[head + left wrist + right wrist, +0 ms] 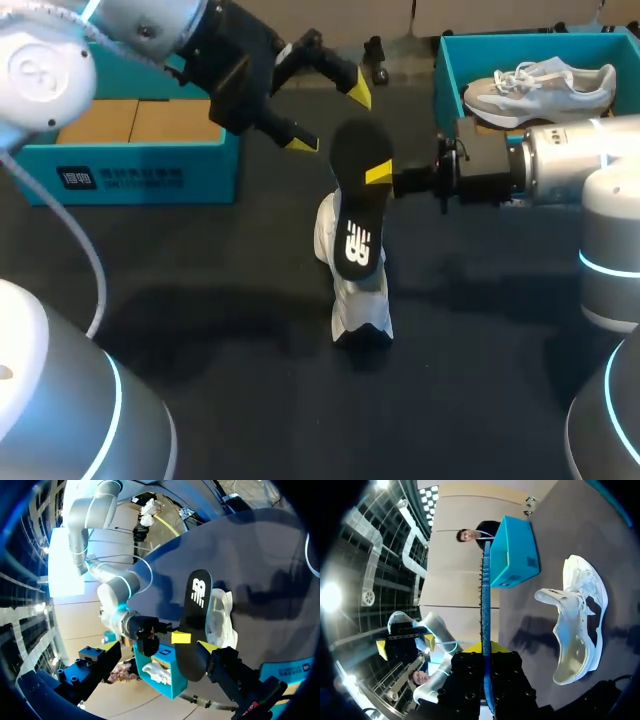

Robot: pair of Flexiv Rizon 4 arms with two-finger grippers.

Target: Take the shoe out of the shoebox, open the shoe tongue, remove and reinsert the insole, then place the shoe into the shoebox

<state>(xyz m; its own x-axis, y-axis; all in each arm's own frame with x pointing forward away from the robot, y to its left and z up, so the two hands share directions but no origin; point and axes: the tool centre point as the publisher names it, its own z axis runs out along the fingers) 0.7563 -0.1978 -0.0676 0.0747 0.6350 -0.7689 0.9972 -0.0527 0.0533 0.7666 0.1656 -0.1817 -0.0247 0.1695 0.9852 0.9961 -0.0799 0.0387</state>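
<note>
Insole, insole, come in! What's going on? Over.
Right gripper shut on insole, held clear of white shoe. Left gripper open, empty, close by. Shoe lying on table.

Table (200, 390): one flat, dark, matte top, bare over most of its near half. Item 1, white shoe (362, 312): rests on the table near its middle, touching nothing else that lies there; tongue pulled outward and mouth gaping in the right wrist view (580, 625). Item 2, left shoebox (130, 175): teal, open-topped, brown card showing inside; stands behind the white shoe and toward the robot's left, well apart from it. Item 3, right shoebox (441, 85): teal, open-topped; stands behind the white shoe and toward the robot's right, well apart from it.
</note>
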